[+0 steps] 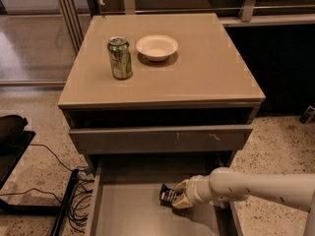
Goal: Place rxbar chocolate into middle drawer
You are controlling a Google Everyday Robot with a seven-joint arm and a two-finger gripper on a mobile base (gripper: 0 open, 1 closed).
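The rxbar chocolate (167, 195) is a small black wrapper with white lettering, low inside the open middle drawer (128, 210), a grey tray with thin side walls. My gripper (178, 197) reaches in from the right on a white arm and is opening at the bar's right end, near the drawer's right side. I cannot tell whether the bar touches the drawer floor.
A drawer with a scuffed front panel (160, 138) sticks out slightly above. On the cabinet top stand a green can (120, 58) and a white bowl (157, 47). Black cables (74, 200) and a dark object (10, 129) lie on the floor to the left.
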